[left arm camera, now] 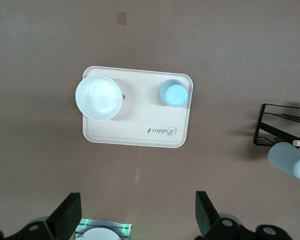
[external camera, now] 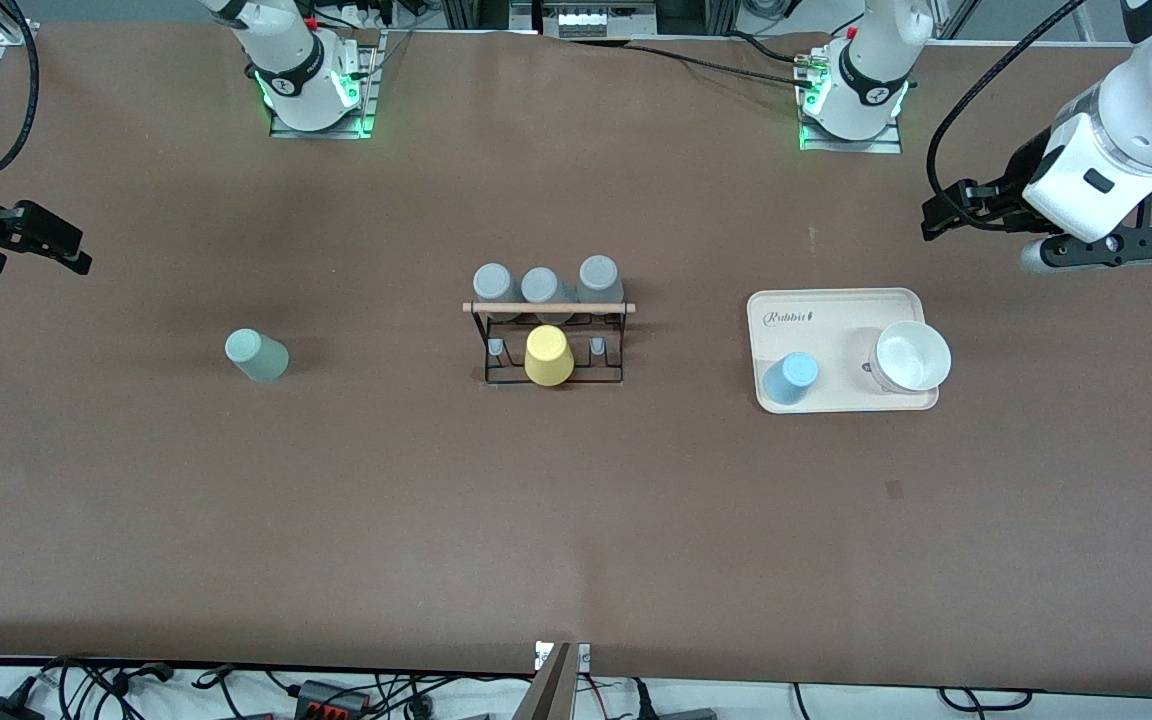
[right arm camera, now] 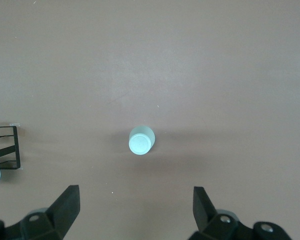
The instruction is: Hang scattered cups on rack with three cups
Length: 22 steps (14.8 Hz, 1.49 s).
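Note:
A pale sage green cup stands alone on the table toward the right arm's end. A light blue cup stands on a cream tray toward the left arm's end. The black wire rack with a wooden rod sits mid-table; its edge shows in the left wrist view. My right gripper hangs open and empty over bare table near the green cup. My left gripper hangs open and empty over bare table beside the tray.
Three grey cups sit on the rack's row farther from the front camera, and a yellow cup on its nearer row. A white bowl stands on the tray beside the blue cup.

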Each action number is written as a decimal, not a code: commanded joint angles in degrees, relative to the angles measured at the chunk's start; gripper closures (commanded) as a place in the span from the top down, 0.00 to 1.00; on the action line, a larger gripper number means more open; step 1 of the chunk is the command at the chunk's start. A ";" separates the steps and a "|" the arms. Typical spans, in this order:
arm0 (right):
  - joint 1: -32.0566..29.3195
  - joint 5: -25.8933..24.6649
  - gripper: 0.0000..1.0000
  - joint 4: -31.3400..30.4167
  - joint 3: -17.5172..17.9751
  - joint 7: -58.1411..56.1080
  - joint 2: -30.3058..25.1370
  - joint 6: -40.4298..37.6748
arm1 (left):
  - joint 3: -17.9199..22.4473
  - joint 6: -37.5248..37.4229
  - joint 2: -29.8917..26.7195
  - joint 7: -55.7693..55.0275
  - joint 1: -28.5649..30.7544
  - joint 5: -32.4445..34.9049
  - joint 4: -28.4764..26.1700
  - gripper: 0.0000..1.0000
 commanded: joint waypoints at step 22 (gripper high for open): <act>-0.14 -0.47 1.00 0.08 0.18 0.00 -0.79 -0.78 | -0.39 0.35 5.07 -0.60 0.19 -1.01 2.09 1.00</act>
